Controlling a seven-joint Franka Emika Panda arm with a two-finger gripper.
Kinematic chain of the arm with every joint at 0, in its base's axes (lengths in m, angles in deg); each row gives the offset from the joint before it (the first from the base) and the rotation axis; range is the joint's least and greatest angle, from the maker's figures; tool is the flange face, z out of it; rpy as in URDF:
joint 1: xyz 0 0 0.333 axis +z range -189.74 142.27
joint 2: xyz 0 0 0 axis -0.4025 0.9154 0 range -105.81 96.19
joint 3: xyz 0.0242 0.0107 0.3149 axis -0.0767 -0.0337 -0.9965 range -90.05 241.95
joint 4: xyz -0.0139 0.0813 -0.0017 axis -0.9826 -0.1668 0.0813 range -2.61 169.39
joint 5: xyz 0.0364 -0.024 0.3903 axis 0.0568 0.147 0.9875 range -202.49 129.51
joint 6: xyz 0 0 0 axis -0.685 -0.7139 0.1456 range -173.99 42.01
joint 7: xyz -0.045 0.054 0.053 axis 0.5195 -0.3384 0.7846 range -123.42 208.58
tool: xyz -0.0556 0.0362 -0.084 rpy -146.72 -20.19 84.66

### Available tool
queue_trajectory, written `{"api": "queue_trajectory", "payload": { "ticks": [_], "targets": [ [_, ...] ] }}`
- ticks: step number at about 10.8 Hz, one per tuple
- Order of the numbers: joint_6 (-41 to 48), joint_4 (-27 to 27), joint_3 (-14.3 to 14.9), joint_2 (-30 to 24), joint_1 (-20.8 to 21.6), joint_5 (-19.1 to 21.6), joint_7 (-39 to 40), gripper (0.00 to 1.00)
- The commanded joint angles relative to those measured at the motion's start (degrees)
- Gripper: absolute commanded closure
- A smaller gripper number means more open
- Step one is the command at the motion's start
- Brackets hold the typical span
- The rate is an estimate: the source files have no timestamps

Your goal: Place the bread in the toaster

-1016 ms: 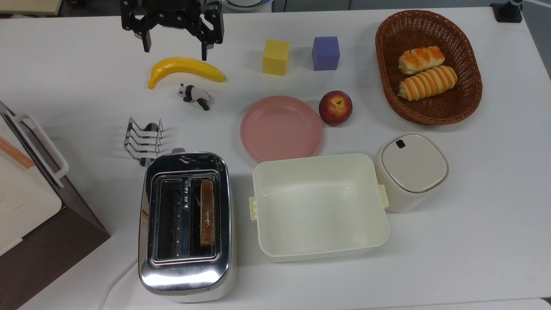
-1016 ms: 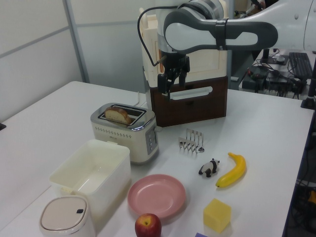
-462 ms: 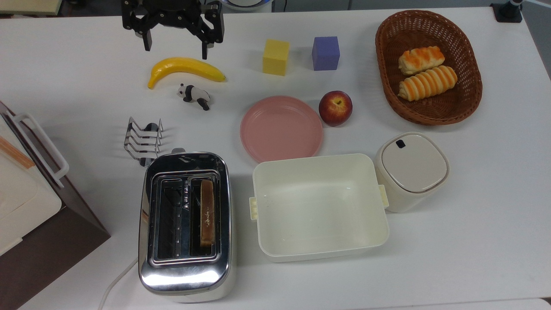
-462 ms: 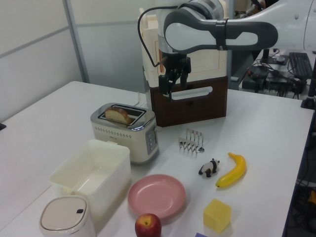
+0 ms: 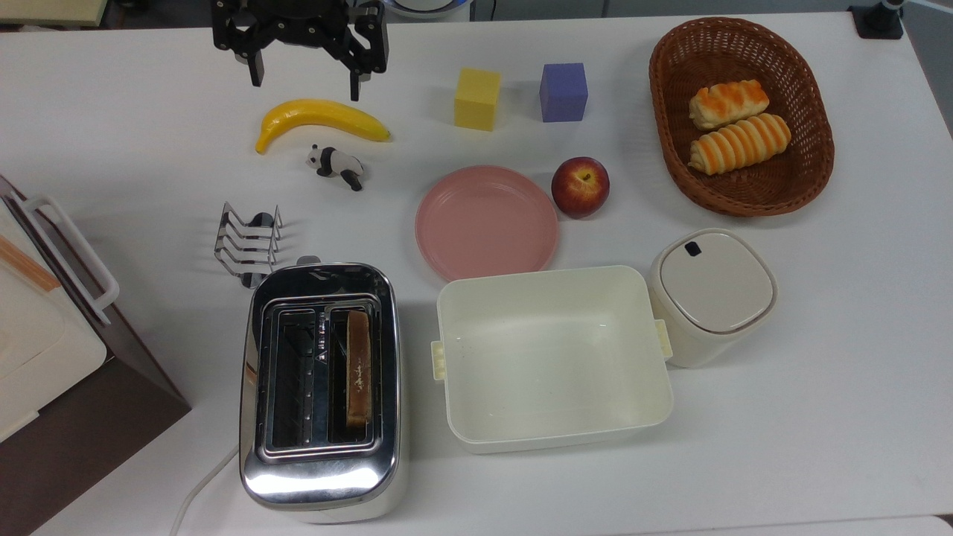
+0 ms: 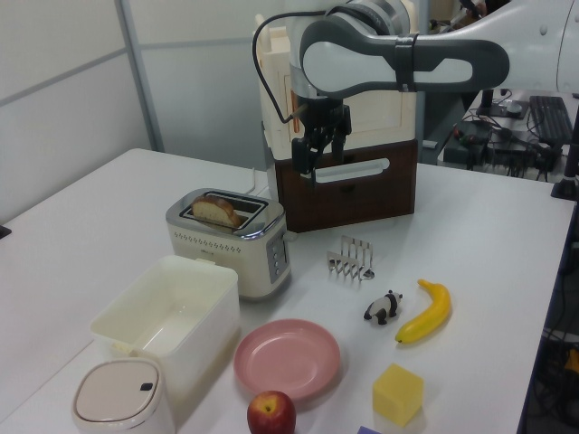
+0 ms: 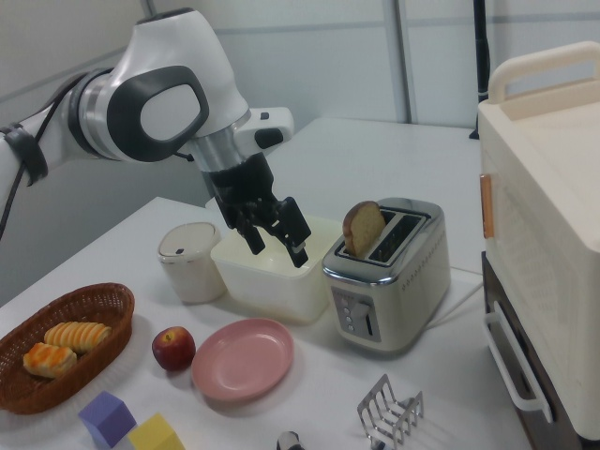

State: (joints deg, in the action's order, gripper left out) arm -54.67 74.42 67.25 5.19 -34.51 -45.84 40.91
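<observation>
Reading this as done: the bread (image 5: 359,368) stands in the toaster (image 5: 320,391) and I have the arm well away.

Nearest in the top view, the toaster sits just beside the cream tub (image 5: 552,357), with the slice on edge in the slot on the top view's right, poking up above the chrome as the right view shows. Beyond it stand the wire rack (image 5: 248,243) and the banana (image 5: 322,119). Farthest, the gripper (image 5: 305,78) hangs above the table near the banana, fingers spread and holding nothing. Over the last second it has crept slightly farther from the toaster, which I take as retreat after release; the lever may still need pressing.
</observation>
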Motion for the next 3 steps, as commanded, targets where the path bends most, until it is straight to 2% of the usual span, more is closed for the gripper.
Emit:
{"api": "queue_trajectory", "payload": {
  "ticks": [1,3],
  "targets": [
    [1.0,1.5,0.4,-1.7,0.3,1.3,-1.1,0.0],
    [1.0,1.5,0.4,-1.7,0.3,1.3,-1.1,0.0]
  ]
}}
